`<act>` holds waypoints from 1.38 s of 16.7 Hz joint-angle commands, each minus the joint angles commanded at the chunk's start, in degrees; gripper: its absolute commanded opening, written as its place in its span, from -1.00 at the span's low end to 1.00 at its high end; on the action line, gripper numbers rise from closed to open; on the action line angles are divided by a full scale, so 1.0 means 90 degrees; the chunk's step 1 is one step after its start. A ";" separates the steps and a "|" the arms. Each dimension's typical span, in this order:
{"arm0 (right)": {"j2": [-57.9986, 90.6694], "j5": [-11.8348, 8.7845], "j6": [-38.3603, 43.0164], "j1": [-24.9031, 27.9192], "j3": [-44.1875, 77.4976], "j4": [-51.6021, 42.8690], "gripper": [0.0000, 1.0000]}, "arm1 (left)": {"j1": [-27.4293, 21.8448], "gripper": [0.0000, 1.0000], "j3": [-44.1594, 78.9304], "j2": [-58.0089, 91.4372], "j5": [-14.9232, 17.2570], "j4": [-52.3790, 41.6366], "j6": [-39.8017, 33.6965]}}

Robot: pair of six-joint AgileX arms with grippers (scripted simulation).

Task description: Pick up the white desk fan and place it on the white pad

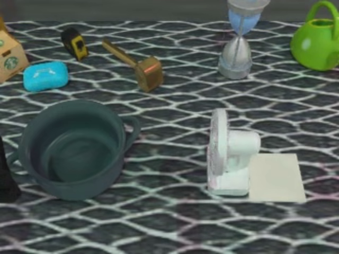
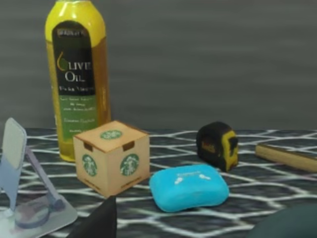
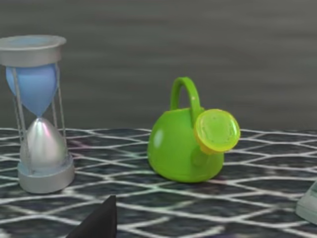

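Fan [image 1: 229, 153] upright on worktop [image 1: 175, 222], base just touching left edge of white pad [image 1: 276, 178]; dark pot [image 1: 74, 148] well to left. End effectors: only dark fingertips [image 2: 99, 220] [image 3: 99, 220] visible, spread or closed cannot tell.

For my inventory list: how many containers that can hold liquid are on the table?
3: olive oil bottle at far left; dark pot at front left; green watering can at far right. Others may be hidden.

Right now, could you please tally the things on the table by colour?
White: 2, white desk fan, white pad
Green: 2, pot, watering can
Blue: 2, soap, hourglass
Yellow or brown: 4, tape measure, hammer, box, oil bottle
Pale grey: 2, phone stand, object at far right edge
Total: 12
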 joint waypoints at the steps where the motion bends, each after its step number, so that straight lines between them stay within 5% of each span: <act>1: 0.0000 0.0000 0.0000 0.0000 0.0000 0.0000 1.00 | 0.0000 1.00 0.0000 0.0000 0.0000 0.0000 0.0000; 9: 0.1864 0.0010 0.0683 0.0678 0.1831 -0.1658 1.00 | 0.0000 1.00 0.0000 0.0000 0.0000 0.0000 0.0000; 23: 1.0978 0.0011 0.3628 0.3355 1.0895 -0.7913 1.00 | 0.0000 1.00 0.0000 0.0000 0.0000 0.0000 0.0000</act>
